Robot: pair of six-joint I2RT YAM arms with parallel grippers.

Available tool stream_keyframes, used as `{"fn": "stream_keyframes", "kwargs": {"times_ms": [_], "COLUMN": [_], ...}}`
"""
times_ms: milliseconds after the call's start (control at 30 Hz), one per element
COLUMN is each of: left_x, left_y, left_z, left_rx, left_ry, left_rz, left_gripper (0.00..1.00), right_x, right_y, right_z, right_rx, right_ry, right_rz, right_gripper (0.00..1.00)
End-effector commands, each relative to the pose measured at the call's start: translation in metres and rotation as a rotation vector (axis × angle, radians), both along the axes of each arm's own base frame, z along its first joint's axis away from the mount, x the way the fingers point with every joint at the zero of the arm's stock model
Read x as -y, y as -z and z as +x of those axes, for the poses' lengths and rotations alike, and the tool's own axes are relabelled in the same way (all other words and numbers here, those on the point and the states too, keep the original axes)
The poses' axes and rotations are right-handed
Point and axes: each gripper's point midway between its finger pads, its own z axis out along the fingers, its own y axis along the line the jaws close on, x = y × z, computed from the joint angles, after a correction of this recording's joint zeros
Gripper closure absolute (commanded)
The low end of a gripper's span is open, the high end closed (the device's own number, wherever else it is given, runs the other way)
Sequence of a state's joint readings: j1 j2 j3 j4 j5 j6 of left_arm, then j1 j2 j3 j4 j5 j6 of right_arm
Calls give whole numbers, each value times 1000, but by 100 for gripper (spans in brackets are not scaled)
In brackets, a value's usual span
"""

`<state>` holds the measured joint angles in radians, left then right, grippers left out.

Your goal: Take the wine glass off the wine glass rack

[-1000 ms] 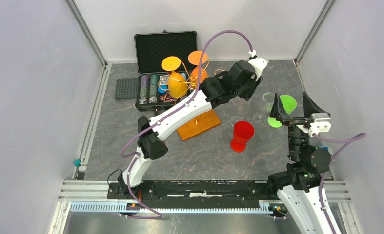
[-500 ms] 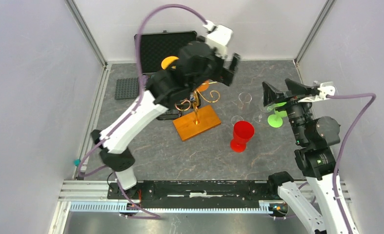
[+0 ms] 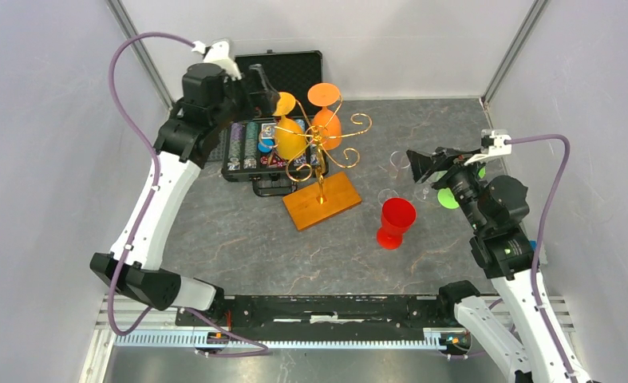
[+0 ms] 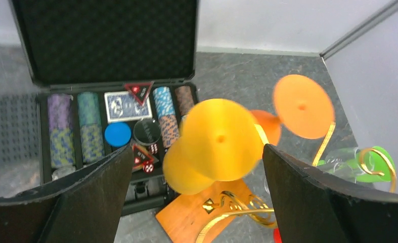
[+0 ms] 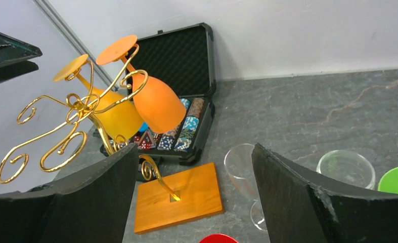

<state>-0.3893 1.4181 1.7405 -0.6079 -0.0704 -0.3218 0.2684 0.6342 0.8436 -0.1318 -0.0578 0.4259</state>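
Observation:
The wine glass rack (image 3: 321,199), golden curled wire on an orange-brown wooden base, stands mid-table. Two wine glasses hang upside down on it: a yellow wine glass (image 3: 290,137) and an orange wine glass (image 3: 326,124). My left gripper (image 3: 260,89) hovers at the back left of the rack, open and empty. In the left wrist view the yellow glass (image 4: 219,139) shows between the wide-apart fingers of the left gripper (image 4: 196,149), ahead of them. My right gripper (image 3: 434,162) is open and empty to the rack's right, facing the rack's base (image 5: 179,197).
An open black chip case (image 3: 270,76) lies just behind the rack, with a black foam pad (image 3: 207,144) to its left. A red glass (image 3: 394,222), clear glasses (image 3: 400,163) and a green glass (image 3: 452,195) stand or lie right of the rack, near the right gripper.
The left arm has swung from the right of the rack, over it, to the back left, and its jaws have opened wide. The right gripper has sunk a little and turned toward the rack.

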Motion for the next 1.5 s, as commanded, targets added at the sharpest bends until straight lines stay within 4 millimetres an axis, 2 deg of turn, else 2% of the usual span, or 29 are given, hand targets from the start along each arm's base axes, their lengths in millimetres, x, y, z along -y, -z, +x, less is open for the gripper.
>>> {"fn": "stream_keyframes", "kwargs": {"times_ms": [0, 67, 200, 333, 433, 533, 667, 933, 1067, 1200, 1400, 1467], "left_x": [-17, -21, -16, -11, -14, -10, -4, -2, 3, 6, 8, 8], "left_y": [-10, 0, 15, 20, 24, 26, 26, 43, 44, 38, 37, 34], "left_z": [10, 14, 15, 14, 19, 21, 20, 20, 17, 7, 8, 11], "left_rx": [7, -29, -80, -95, -117, -142, -168, -239, -264, -263, -276, -276], "left_ry": [22, 40, 117, 200, 222, 271, 313, 294, 324, 367, 370, 370], "left_rz": [-270, -333, -435, -552, -640, -698, -747, -803, -826, -832, -861, -887], "left_gripper": [0, 0, 4, 5, 6, 16, 31, 46, 59, 59, 59, 67], "right_x": [-10, -12, -13, -15, -17, -15, -14, -12, -10, -9, -10, -9], "right_y": [5, 11, 17, 11, 4, -4, -4, -2, -3, -3, -1, 1], "right_z": [4, 4, 2, -2, -4, -7, -5, -1, 1, 0, 1, 1], "right_rx": [-23, -37, -39, -3, 30, 81, 94, 111, 117, 140, 151, 157], "right_ry": [-45, -53, -55, -77, -90, -85, -75, -59, -49, -43, -48, -45], "right_rz": [24, 32, 52, 58, 60, 75, 80, 78, 69, 64, 68, 67], "right_gripper": [14, 14, 14, 14, 14, 14, 14, 14, 15, 15, 15, 15]}}
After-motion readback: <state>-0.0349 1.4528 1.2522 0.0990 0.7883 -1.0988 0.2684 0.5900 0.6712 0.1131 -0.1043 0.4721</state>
